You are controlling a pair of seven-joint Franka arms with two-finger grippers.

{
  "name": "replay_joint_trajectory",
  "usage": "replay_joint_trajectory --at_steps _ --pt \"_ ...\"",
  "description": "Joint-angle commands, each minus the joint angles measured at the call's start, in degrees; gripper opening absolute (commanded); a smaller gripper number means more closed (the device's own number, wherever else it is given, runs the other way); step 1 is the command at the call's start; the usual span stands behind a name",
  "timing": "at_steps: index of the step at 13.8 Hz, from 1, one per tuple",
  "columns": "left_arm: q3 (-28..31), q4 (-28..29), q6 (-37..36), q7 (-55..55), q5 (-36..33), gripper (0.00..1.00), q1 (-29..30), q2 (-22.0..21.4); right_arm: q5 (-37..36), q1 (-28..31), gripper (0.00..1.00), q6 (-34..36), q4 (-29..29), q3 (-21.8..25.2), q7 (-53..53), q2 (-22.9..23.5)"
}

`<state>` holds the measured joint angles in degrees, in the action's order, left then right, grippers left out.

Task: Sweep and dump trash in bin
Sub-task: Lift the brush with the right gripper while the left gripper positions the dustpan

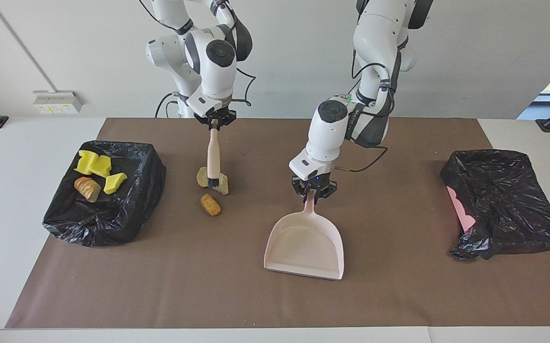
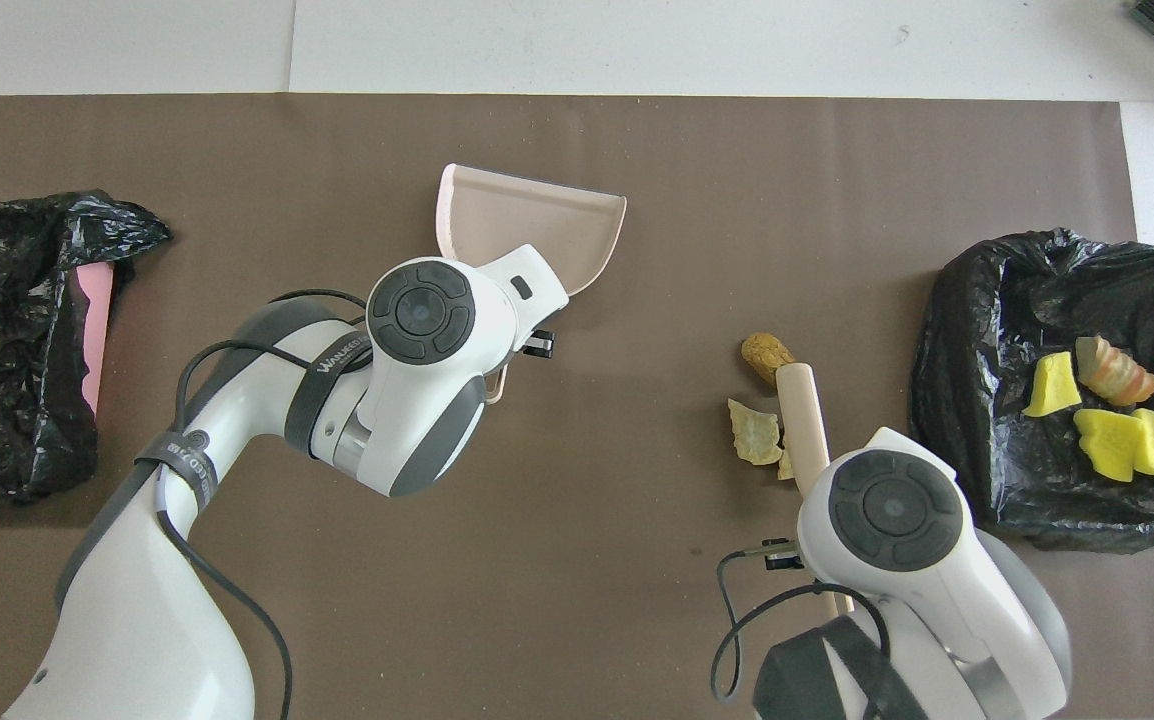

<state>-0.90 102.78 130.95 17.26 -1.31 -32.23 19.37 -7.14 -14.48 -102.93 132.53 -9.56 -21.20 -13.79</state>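
My left gripper [image 1: 314, 194] is shut on the handle of the pale pink dustpan [image 1: 303, 247], whose pan rests on the mat mid-table. My right gripper [image 1: 214, 124] is shut on the top of a beige brush [image 1: 213, 157] held nearly level. Its dark tip hovers near two tan trash chunks [image 1: 203, 176] [image 1: 222, 184]. A third orange-brown chunk [image 1: 210, 204] lies just farther from the robots. In the overhead view the brush [image 2: 801, 410] covers part of one chunk beside another [image 2: 755, 432]. The black-lined bin [image 1: 113, 224] at the right arm's end holds yellow pieces [image 1: 95, 165] and a bread piece [image 1: 87, 188].
A second black-bagged bin [image 1: 504, 205] with pink showing at its side stands at the left arm's end of the table. Fine crumbs speckle the brown mat [image 1: 399, 295]. The dustpan [image 2: 537, 225] lies between the chunks and that second bin [image 2: 7, 340].
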Motion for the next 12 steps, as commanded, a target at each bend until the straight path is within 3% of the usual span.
replay_joint_trajectory --at_steps 1,5,12 --pt "0.28 0.76 -7.26 -14.80 -1.33 0.00 1.37 -4.07 -3.23 6.89 0.00 -4.19 1.23 -0.90 5.36 0.60" --pt "0.28 1.37 -12.47 -32.34 -1.41 0.00 1.83 -5.21 -5.25 9.99 0.00 -8.95 2.90 -0.90 5.65 3.15" --pt "0.02 9.98 -9.24 -55.28 -2.38 0.00 -1.76 -9.35 -4.99 10.17 0.00 -9.48 4.14 -1.08 6.79 6.48"
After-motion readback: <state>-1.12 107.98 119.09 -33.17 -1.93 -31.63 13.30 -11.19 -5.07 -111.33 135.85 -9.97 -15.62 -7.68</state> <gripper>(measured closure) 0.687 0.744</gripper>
